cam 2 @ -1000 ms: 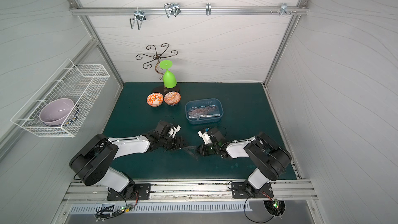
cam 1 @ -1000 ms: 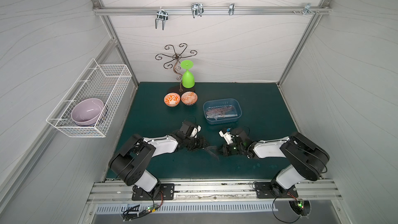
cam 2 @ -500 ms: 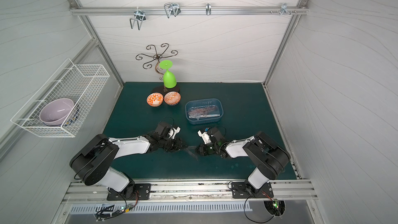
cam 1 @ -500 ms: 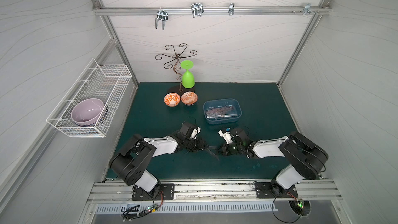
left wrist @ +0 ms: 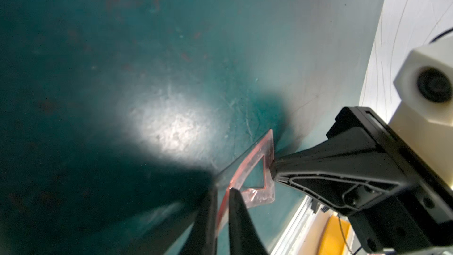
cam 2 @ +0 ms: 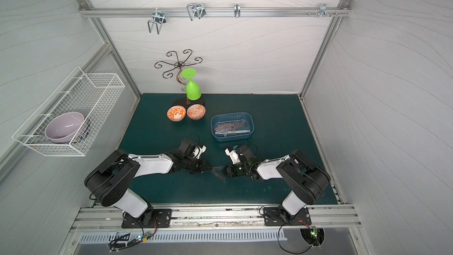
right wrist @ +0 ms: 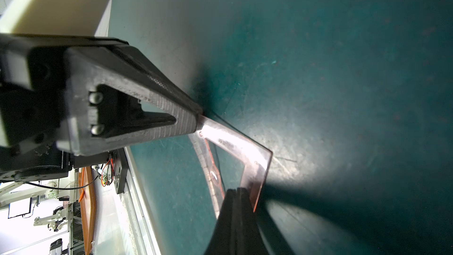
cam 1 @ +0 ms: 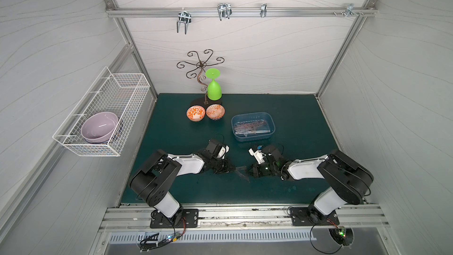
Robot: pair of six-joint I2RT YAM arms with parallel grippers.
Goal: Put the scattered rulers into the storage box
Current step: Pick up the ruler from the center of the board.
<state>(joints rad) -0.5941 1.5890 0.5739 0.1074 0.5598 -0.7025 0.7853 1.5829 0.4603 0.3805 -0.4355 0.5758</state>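
Observation:
A transparent triangle ruler (cam 1: 241, 171) (cam 2: 218, 171) with a reddish tint is propped at a tilt at the front middle of the green mat, between both arms. My left gripper (left wrist: 221, 190) (cam 1: 230, 168) is shut on one side strip of it (left wrist: 255, 153). My right gripper (right wrist: 236, 191) (cam 1: 252, 169) is shut with its fingers together. Its tip grips the opposite side of the triangle (right wrist: 245, 148). The blue storage box (cam 1: 253, 139) (cam 2: 232, 139) stands behind the grippers. Several clear rulers (cam 1: 252, 127) lie in it.
Two orange patterned bowls (cam 1: 196, 113) (cam 1: 215, 112) and an upturned green glass (cam 1: 214, 89) by a wire stand (cam 1: 201, 65) stand at the back. A white wire basket (cam 1: 127, 83) with a purple bowl (cam 1: 100, 127) hangs on the left wall. The metal rail (cam 1: 245, 213) runs along the front edge.
My left gripper has closed from open onto the triangle ruler's side. The right gripper has stayed shut and in place.

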